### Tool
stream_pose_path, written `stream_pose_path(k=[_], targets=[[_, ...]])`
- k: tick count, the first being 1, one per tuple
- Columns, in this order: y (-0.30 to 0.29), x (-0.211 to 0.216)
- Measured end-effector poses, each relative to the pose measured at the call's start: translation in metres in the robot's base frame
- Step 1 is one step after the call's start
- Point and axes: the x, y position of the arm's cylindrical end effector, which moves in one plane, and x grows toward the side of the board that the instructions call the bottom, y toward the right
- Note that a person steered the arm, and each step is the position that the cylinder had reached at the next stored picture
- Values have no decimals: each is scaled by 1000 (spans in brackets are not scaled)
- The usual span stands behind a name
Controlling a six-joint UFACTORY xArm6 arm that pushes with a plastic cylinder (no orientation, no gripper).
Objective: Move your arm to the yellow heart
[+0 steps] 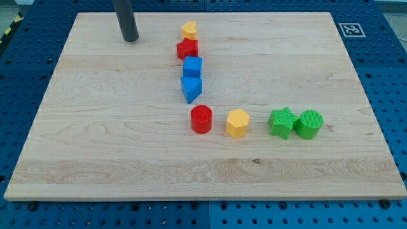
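My tip (130, 39) rests on the board near the view's top left. A yellow block (189, 29), heart-like in shape, lies to the right of the tip, at the top of a column of blocks, with a clear gap between it and the tip. A second yellow block (237, 123), a hexagon, lies lower down, right of centre.
Below the yellow heart in the column are a red star-like block (187, 49), a blue cube (193, 66) and a blue triangular block (191, 88). A red cylinder (201, 119), a green star (282, 122) and a green cylinder (310, 123) line up with the hexagon.
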Motion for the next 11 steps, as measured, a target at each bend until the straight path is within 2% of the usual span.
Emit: stream_pose_path(k=[3, 5, 11], targets=[[1, 1], [51, 0], [78, 5]])
